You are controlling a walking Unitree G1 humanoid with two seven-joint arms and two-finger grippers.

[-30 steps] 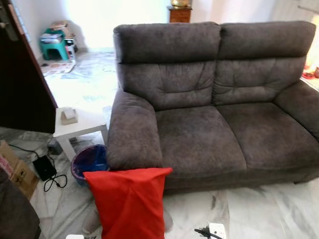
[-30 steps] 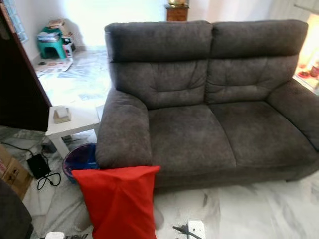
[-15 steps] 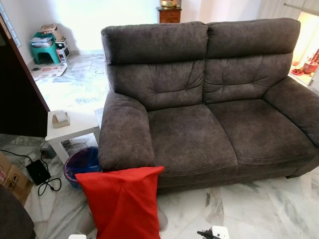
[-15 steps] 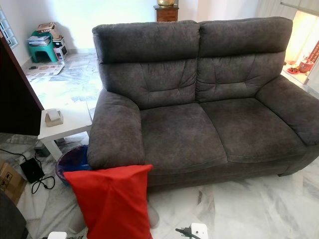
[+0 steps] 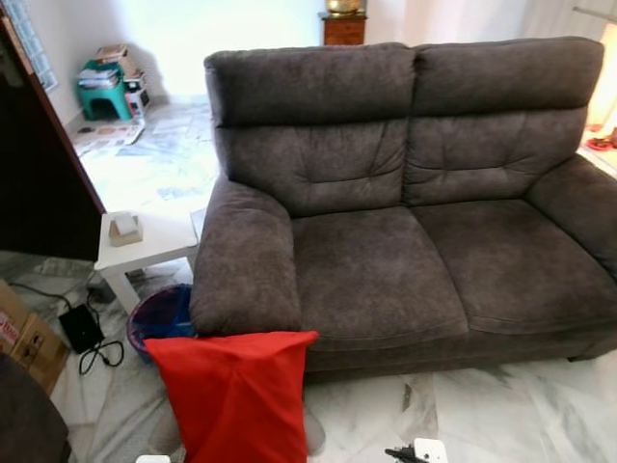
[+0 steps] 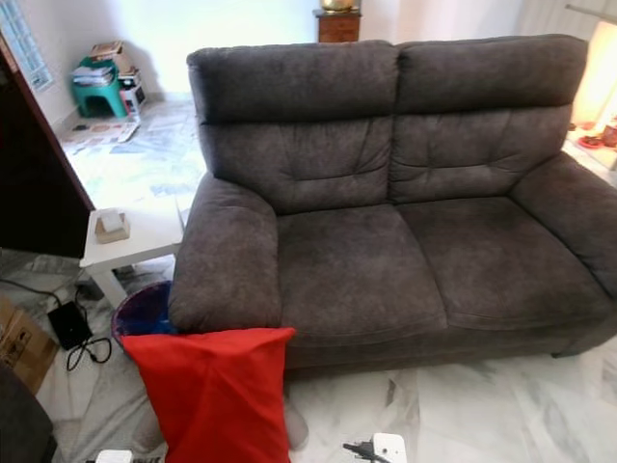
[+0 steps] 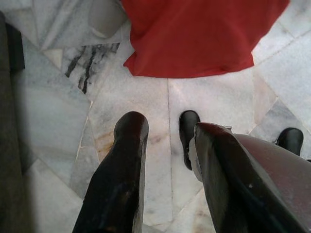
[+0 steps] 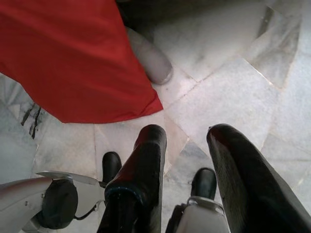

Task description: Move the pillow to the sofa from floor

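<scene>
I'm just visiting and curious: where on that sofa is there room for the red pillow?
Both seats of the sofa are bare between its armrests. It is crowded left of it: pillow, bin, side table, cables.

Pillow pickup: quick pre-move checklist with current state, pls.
1. red pillow located: ok, standing on the marble floor, leaning against the front of the sofa at its armrest.
2. left gripper open and empty: ok, above the floor just short of the pillow.
3. right gripper open and empty: ok, likewise near the pillow's lower corner.
4. Sofa seat free for the drop: ok, both cushions bare.
5. Floor hazards: not ok, blue bin sits close behind the pillow.
6. Pillow weight or stiffness: cannot tell.
</scene>
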